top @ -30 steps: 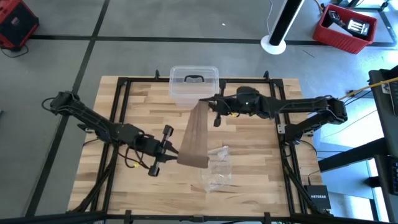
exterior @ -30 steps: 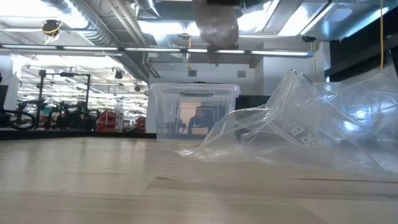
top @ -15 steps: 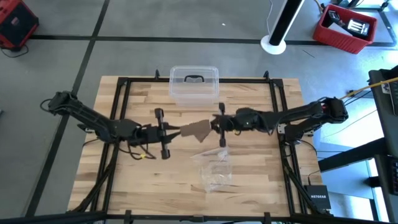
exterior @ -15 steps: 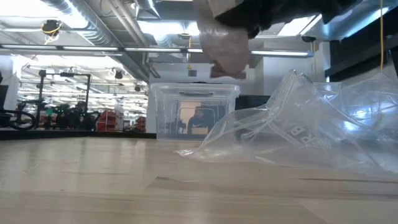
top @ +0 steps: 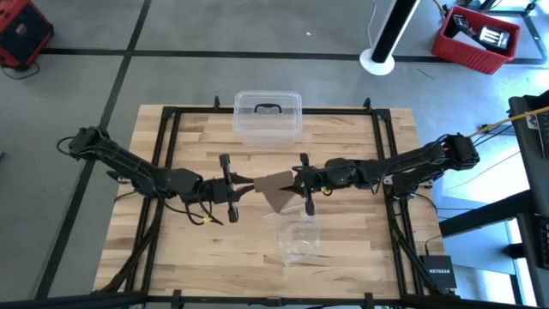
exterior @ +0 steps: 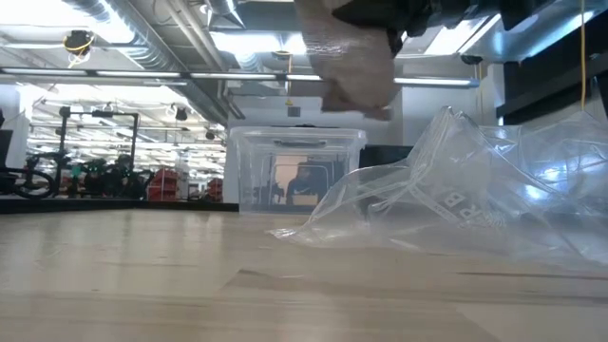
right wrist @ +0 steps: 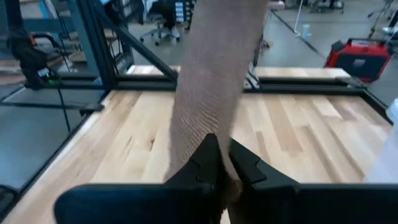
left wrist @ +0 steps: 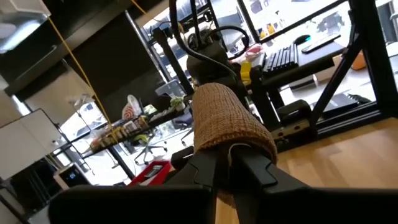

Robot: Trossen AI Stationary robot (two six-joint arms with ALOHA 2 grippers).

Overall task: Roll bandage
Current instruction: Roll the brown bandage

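Hanging above the wooden table (top: 171, 249), the dull brown fabric bandage (top: 276, 185) is pinched by both grippers. Left gripper (top: 241, 184) and right gripper (top: 294, 181) are each clamped on one end.

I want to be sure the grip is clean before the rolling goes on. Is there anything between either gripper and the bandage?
Nothing visible. The left gripper and the right gripper are each shut directly on an end of the bandage, held in the air between them. The plastic bag lies on the table below, clear of both grips.

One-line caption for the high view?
Left gripper and right gripper hold the bandage above the table.
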